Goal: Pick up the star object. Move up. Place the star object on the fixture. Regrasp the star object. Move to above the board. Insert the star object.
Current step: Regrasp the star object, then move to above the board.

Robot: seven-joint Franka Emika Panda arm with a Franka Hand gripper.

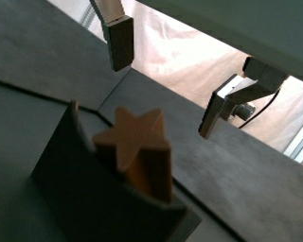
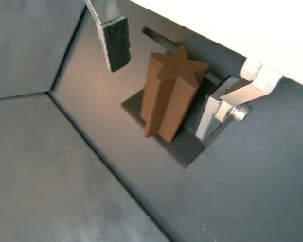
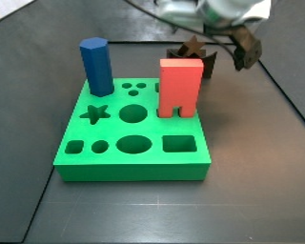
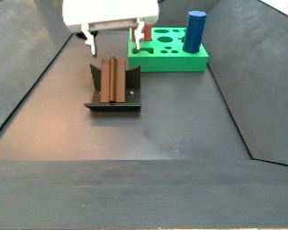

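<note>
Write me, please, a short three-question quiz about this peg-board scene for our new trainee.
1. True or false: the end effector is shut on the star object.
2. Where does the star object lie? A) on the fixture; B) in the board; C) on the floor.
3. Fill in: the tall peg standing on the board is ____.

Key:
1. False. In both wrist views the fingers stand apart, clear of the star object, and the end effector hangs above the fixture.
2. A.
3. Blue; a red arch block stands on the board too.
</note>
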